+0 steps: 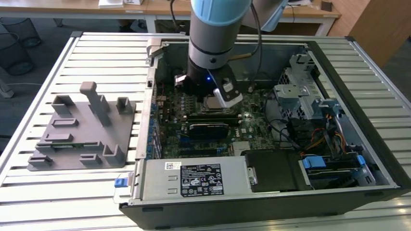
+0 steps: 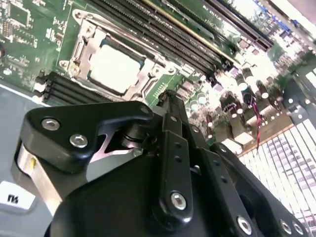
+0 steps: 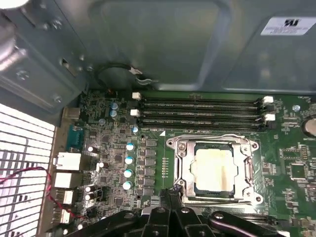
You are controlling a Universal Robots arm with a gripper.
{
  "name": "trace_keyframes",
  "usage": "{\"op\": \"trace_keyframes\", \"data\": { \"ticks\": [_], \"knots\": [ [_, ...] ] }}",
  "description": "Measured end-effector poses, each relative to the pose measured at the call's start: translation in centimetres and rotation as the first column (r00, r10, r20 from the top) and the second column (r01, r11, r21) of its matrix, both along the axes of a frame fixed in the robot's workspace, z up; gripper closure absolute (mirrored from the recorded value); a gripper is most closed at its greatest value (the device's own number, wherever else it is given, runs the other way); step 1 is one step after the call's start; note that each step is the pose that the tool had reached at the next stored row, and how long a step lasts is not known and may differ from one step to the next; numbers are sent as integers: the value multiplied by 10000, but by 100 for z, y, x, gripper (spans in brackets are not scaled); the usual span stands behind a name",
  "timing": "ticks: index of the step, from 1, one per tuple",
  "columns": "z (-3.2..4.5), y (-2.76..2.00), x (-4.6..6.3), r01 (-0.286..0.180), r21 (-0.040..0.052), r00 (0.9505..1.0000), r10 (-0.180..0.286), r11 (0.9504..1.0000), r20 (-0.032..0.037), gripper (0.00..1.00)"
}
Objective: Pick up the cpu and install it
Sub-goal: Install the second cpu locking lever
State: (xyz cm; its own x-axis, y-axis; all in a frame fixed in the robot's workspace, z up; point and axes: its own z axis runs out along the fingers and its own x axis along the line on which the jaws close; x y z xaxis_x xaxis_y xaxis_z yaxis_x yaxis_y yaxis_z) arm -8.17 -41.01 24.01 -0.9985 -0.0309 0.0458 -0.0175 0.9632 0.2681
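Silvery square cpu seated in metal-framed socket on green motherboard, lower right of first wrist view; black gripper fingertips pressed together, nothing pinched.

cpu in socket frame — memory slots alongside (gripper near)

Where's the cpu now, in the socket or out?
In: the cpu lies flat inside the socket frame on the motherboard, seen in both wrist views.
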Motion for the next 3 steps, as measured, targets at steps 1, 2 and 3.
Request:
{"op": "trace_keyframes", "data": {
  "ticks": [1, 2, 3],
  "knots": [
    [23, 0, 0, 0, 0, 10000, 0, 10000, -4, 89],
    [44, 0, 0, 0, 1, 10000, 0, 10000, -7, 89],
    [66, 1, 0, 0, -1, 10000, 0, 10000, -13, 89]
  ]
}}
